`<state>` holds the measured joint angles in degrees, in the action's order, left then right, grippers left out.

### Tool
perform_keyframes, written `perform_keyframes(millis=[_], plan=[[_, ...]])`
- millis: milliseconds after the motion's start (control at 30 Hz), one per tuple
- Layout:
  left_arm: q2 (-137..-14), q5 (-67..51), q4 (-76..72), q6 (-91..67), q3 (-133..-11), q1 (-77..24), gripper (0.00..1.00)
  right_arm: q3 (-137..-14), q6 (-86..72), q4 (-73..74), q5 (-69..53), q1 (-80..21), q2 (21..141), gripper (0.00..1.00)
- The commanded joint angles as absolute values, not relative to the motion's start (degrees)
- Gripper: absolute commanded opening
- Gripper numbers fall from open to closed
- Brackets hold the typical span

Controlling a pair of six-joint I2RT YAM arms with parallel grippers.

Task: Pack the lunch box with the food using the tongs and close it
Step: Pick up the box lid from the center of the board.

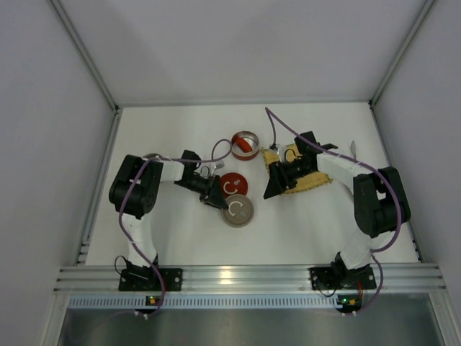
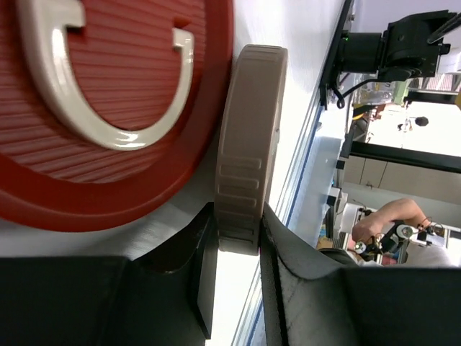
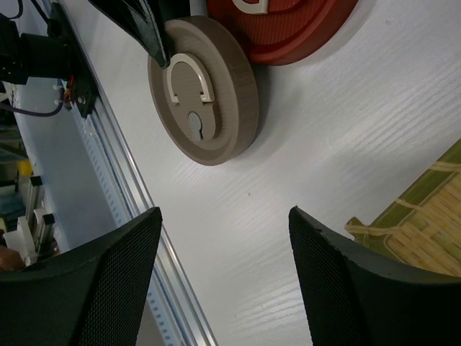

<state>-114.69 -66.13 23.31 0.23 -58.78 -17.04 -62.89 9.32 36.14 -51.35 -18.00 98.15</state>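
Observation:
My left gripper (image 1: pixel 214 196) (image 2: pixel 238 215) is shut on the rim of a beige round lid (image 1: pixel 238 211) (image 2: pixel 248 137), which stands on edge in the left wrist view. A red lid (image 1: pixel 233 184) (image 2: pixel 108 108) with a pale handle lies just beside it. An open metal tin (image 1: pixel 245 145) farther back holds the red sausage piece (image 1: pixel 247 147). My right gripper (image 1: pixel 273 190) (image 3: pixel 225 213) hangs open over bare table, nothing between its fingers. The sushi rolls are hidden under the right arm. A slim pale piece (image 1: pixel 353 148), possibly the tongs, lies at the right.
The yellow bamboo mat (image 1: pixel 306 180) (image 3: pixel 425 216) lies under the right wrist. In the right wrist view the beige lid (image 3: pixel 205 90) and red lid (image 3: pixel 288 29) lie ahead of the fingers. An aluminium rail (image 1: pixel 245 277) runs along the near table edge.

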Motion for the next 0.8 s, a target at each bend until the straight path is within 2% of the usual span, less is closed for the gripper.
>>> perform_keyframes(millis=[0, 33, 133, 267, 467, 767], plan=[[-111.8, -62.8, 29.1, 7.5, -61.4, -17.4, 0.19, -63.5, 10.5, 35.0, -55.2, -19.0, 96.5, 0.71], [-109.1, -62.8, 30.4, 9.1, -62.2, -17.4, 0.11, -63.5, 10.8, 35.1, -55.6, -19.0, 96.2, 0.74], [-103.9, -61.8, 34.9, 11.8, -63.4, -17.4, 0.0, -64.1, 11.0, 35.9, -58.4, -19.2, 94.9, 0.77], [-97.0, -62.4, 44.3, 18.9, -67.0, -17.5, 0.0, -66.3, 12.9, 38.5, -62.4, -20.4, 94.7, 0.76], [-97.1, -66.0, 64.5, 34.3, -72.5, -18.5, 0.0, -68.9, 17.4, 42.5, -67.1, -25.0, 94.7, 0.76], [-92.1, -66.4, 57.7, 26.3, -70.3, -19.2, 0.0, -69.1, 13.6, 37.8, -64.8, -29.5, 94.0, 0.76]])
